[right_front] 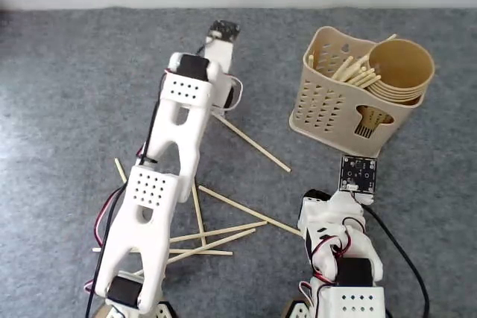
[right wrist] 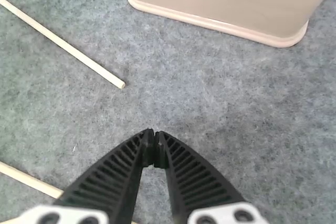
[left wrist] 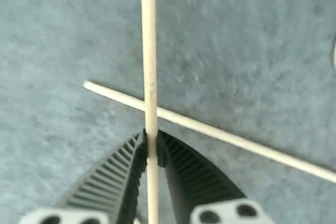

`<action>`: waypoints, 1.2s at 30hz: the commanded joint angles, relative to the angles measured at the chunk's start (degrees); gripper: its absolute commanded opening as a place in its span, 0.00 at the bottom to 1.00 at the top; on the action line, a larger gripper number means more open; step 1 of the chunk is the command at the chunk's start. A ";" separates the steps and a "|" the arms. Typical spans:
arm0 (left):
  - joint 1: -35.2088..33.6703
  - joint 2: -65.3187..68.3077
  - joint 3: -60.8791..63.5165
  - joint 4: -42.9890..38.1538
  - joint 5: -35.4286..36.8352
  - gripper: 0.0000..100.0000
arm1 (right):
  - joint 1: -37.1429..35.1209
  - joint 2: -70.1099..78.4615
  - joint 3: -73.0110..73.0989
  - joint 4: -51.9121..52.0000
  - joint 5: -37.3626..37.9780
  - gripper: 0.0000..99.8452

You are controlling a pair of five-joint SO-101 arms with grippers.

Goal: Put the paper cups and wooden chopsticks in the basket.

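Observation:
My left gripper is shut on a wooden chopstick and holds it just above the grey carpet. A second chopstick lies on the carpet beneath, crossing the held one. In the high view the left arm stretches far out to the back middle. My right gripper is shut on nothing, low over the carpet in front of the beige basket. The basket stands at the back right and holds stacked paper cups and several chopsticks.
Several loose chopsticks lie crossed between the two arm bases, and one chopstick lies diagonally between the left gripper and the basket. Near the right gripper a chopstick end rests on the carpet. A pale wall runs along the back.

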 commanded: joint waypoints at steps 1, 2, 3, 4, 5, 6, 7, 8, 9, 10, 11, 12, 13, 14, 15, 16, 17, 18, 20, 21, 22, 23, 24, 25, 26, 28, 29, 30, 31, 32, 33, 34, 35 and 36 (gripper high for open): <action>-1.49 -0.97 -7.78 1.32 -0.09 0.01 | 0.31 -1.27 0.70 0.13 0.00 0.01; -1.58 -0.97 -9.19 1.32 -0.09 0.01 | 0.31 -1.27 0.70 0.13 0.00 0.01; -1.67 -0.97 -10.59 1.32 -0.09 0.01 | 0.31 -1.27 0.70 0.13 0.00 0.01; -1.67 -0.97 -11.82 1.32 -0.09 0.01 | 0.31 -1.27 0.70 0.13 0.00 0.01; -1.67 -1.05 -13.49 1.32 -0.09 0.01 | 0.31 -1.27 0.70 0.13 0.00 0.01; -1.49 -1.05 -15.43 1.32 -0.09 0.01 | 0.31 -1.27 0.70 0.13 0.00 0.01; -1.41 -1.05 -17.54 1.32 -0.09 0.01 | 0.31 -1.27 0.70 0.13 0.00 0.01; -1.32 -1.23 -18.15 1.32 -0.09 0.01 | 0.31 -1.27 0.70 0.13 0.00 0.01; -1.05 -2.29 -17.80 1.32 -0.09 0.01 | 0.31 -1.27 0.70 0.13 0.00 0.01; -0.62 -3.87 -17.36 1.32 -0.09 0.01 | 0.31 -1.27 0.70 0.13 0.00 0.01; -0.35 -5.36 -17.27 1.32 -0.09 0.01 | 0.31 -1.27 0.70 0.13 0.00 0.01; -0.26 -7.12 -17.27 1.32 0.62 0.01 | 0.31 -1.27 0.70 0.13 0.00 0.01; -0.26 -8.70 -17.36 1.32 1.93 0.01 | 0.31 -1.27 0.70 0.13 0.00 0.01; -0.26 -10.37 -17.54 1.32 3.60 0.01 | 0.31 -1.27 0.70 0.13 0.00 0.01; -0.18 -12.40 -17.54 1.32 4.66 0.01 | 0.31 -1.27 0.70 0.13 0.00 0.01; 0.00 -14.33 -17.45 1.32 5.54 0.01 | 0.31 -1.27 0.70 0.13 0.00 0.01; 0.09 -16.26 -17.45 1.32 5.98 0.01 | 0.31 -1.27 0.70 0.13 0.00 0.01; 0.18 -18.20 -17.45 1.32 6.33 0.01 | 0.31 -1.27 0.70 0.13 0.00 0.01; 0.88 -22.07 -17.54 1.32 6.33 0.01 | 0.31 -1.27 0.70 0.13 0.00 0.01; 1.32 -23.91 -17.45 1.32 6.33 0.01 | 0.31 -1.27 0.70 0.13 0.00 0.01; 1.49 -25.67 -17.45 1.32 6.33 0.01 | 0.31 -1.27 0.70 0.13 0.00 0.01; 1.85 -27.52 -17.45 1.32 6.42 0.01 | 0.31 -1.27 0.70 0.13 0.00 0.01; 2.55 -29.10 -17.45 1.32 7.21 0.01 | 0.31 -1.27 0.70 0.13 0.00 0.01; 3.08 -30.77 -17.45 1.32 8.70 0.01 | 0.31 -1.27 0.70 0.13 0.00 0.01; 3.69 -32.53 -17.45 1.32 10.55 0.01 | 0.31 -1.27 0.70 0.13 0.00 0.01; 5.01 -35.60 -17.45 1.05 15.82 0.01 | 0.31 -1.27 0.70 0.13 0.00 0.01; 5.98 -37.01 -17.45 0.97 18.46 0.01 | 0.31 -1.27 0.70 0.13 0.00 0.01; 6.95 -37.89 -17.54 0.70 20.48 0.01 | 0.31 -1.27 0.70 0.22 0.00 0.01; 8.00 -38.68 -17.54 -0.09 22.07 0.01 | 0.31 -1.27 0.70 0.22 0.00 0.01; 9.05 -39.03 -17.54 -1.23 23.12 0.01 | 0.31 -1.27 0.70 0.22 0.00 0.01; 9.85 -39.03 -17.54 -2.99 23.82 0.01 | 0.31 -1.27 0.70 0.22 0.00 0.01; 10.55 -39.03 -17.54 -5.10 24.44 0.01 | 0.31 -1.27 0.70 0.22 0.00 0.01; 10.99 -39.03 -17.45 -7.38 24.79 0.01 | 0.31 -1.27 0.70 0.22 0.00 0.01; 11.16 -38.95 -17.27 -9.76 25.14 0.01 | 0.31 -1.27 0.70 0.22 0.00 0.01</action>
